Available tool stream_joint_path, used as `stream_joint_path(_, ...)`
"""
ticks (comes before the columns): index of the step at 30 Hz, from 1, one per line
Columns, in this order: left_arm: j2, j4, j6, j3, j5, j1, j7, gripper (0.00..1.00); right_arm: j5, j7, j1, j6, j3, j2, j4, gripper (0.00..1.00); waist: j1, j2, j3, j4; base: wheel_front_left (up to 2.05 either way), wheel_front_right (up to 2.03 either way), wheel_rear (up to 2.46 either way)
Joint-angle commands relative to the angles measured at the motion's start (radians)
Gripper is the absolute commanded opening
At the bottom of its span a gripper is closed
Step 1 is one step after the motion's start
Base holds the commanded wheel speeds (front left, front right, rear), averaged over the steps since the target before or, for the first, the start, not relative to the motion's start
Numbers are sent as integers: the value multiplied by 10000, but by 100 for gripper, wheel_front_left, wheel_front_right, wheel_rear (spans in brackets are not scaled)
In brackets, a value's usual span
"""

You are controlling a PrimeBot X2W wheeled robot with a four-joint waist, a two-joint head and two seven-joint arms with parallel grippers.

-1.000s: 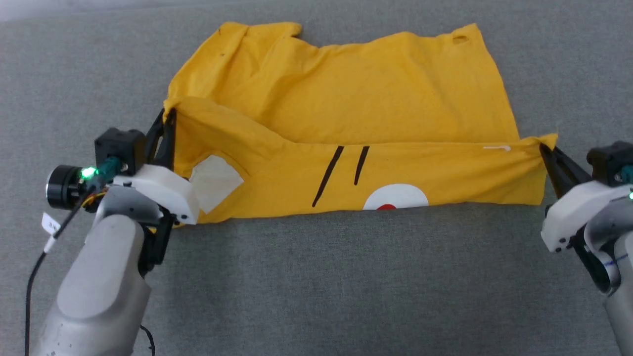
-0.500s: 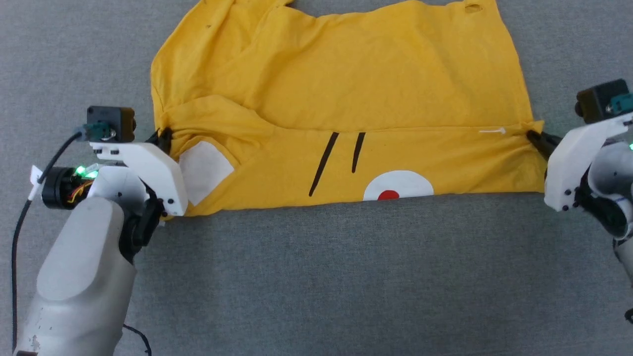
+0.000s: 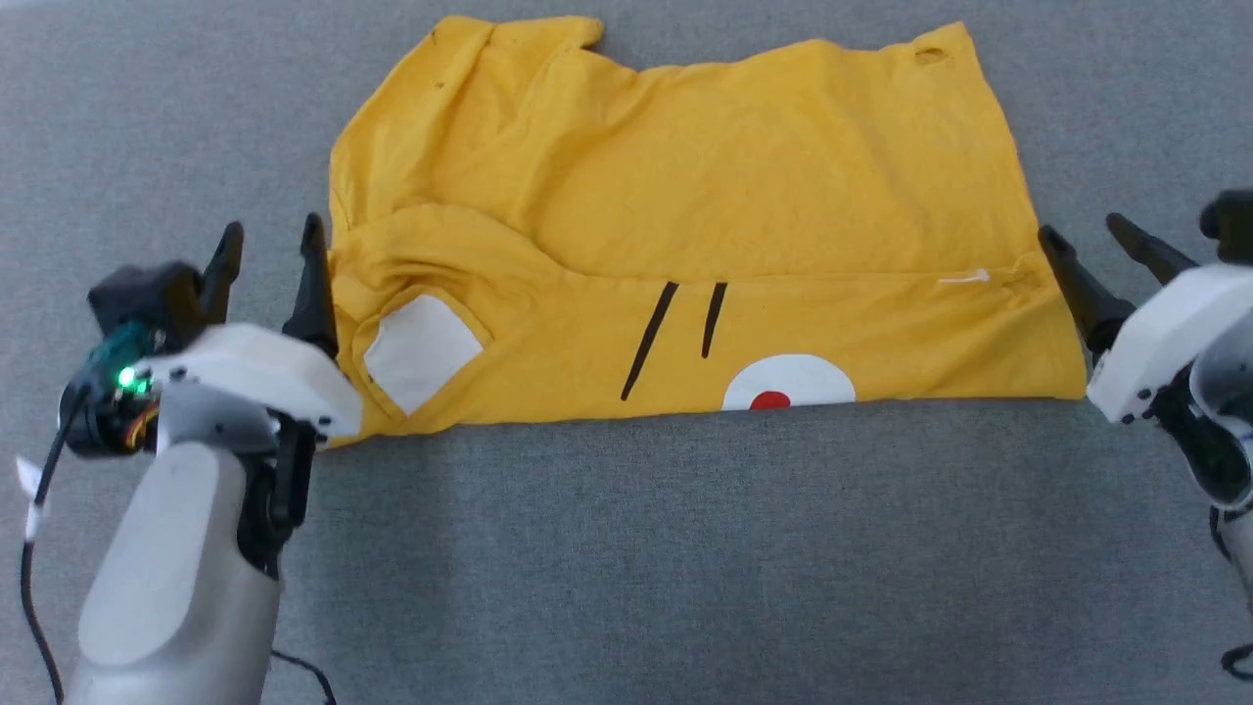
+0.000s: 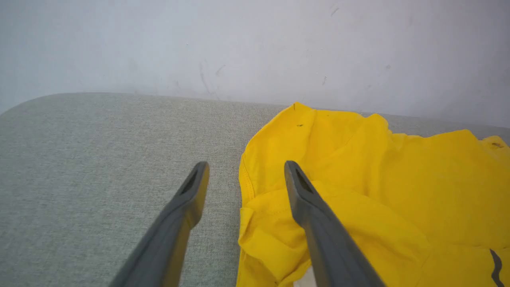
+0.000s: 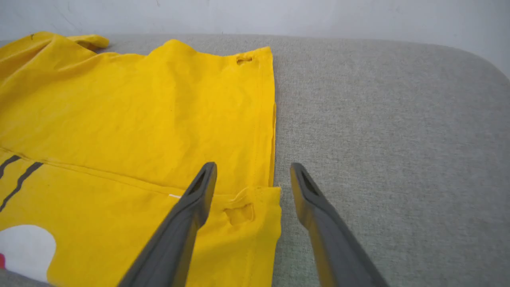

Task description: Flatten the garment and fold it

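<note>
The yellow garment (image 3: 685, 176) lies on the grey padded surface, its near part folded back over the rest, with two black lines, a white patch and a red dot showing on the flap. My left gripper (image 3: 272, 235) stands open at the fold's left end, its inner finger just above the cloth edge and nothing held. In the left wrist view the left gripper (image 4: 247, 165) straddles the edge of the garment (image 4: 398, 179). My right gripper (image 3: 1082, 227) is open just off the fold's right end. In the right wrist view the right gripper (image 5: 254, 165) hovers over the released corner of the garment (image 5: 139, 111).
The grey cushioned surface (image 3: 636, 548) stretches wide in front of the garment and to both sides. A pale wall (image 4: 255, 44) rises behind its rounded far edge. A black cable (image 3: 34, 607) hangs by my left forearm.
Both grippers were shut on the fold's two ends and have opened, letting the cloth go. The flap now lies down, still rumpled at its left end. The head camera has shifted between frames.
</note>
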Motion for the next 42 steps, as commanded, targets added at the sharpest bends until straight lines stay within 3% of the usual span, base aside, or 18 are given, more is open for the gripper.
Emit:
stream_joint_path(1,-45,-110,107,120,66,372,-330,100,-118,-434,302,-19,-148,127,-115,100,0,-1,-374,-29,0,0,0)
stream_joint_path(6,-83,-643,550,476,57,1682,-1159,100,-731,-2354,1418,-19,-832,815,-846,100,0,-1,-847,-271,0,0,0)
stream_joint_path(12,-214,-1067,1064,746,-359,2951,-598,100,-2085,-3961,2724,-19,-1634,1867,-1921,100,0,-1,-1097,-600,0,0,0)
stream_joint_path(19,-164,-1116,1755,871,-809,3519,1104,100,-3017,-4330,3736,-19,-2196,3109,-2885,100,0,-1,-1246,-976,0,0,0)
stream_joint_path(25,-10,-1016,2307,701,-1095,3654,3021,100,-3218,-4385,4037,-19,-2129,3439,-3192,100,0,-1,-1268,-1236,0,0,0)
stream_joint_path(29,233,-911,2236,438,-1362,3732,4329,98,-3298,-4402,4049,-19,-2107,3452,-3306,100,0,-1,-1227,-1347,0,0,0)
stream_joint_path(30,271,-947,2169,383,-1434,3736,4543,44,-3320,-4405,4046,-19,-2107,3440,-3315,100,0,-1,-1213,-1358,0,0,0)
stream_joint_path(31,304,-1007,2108,339,-1485,3734,4689,8,-3344,-4407,4038,-19,-2111,3424,-3323,100,0,-1,-1199,-1361,0,0,0)
stream_joint_path(32,341,-1097,2044,290,-1491,3729,4747,0,-3357,-4409,4024,-19,-2115,3411,-3328,100,0,-1,-1184,-1356,0,0,0)
stream_joint_path(38,380,-1374,1893,320,-1452,3597,4368,0,-3463,-4172,3609,-19,-2292,3373,-2817,100,0,-1,-1064,-1232,0,0,0)
stream_joint_path(42,334,-1446,1780,231,-1385,3389,4138,0,-3432,-3032,2867,-19,-2754,3483,-1750,100,0,-1,-924,-1046,0,0,0)
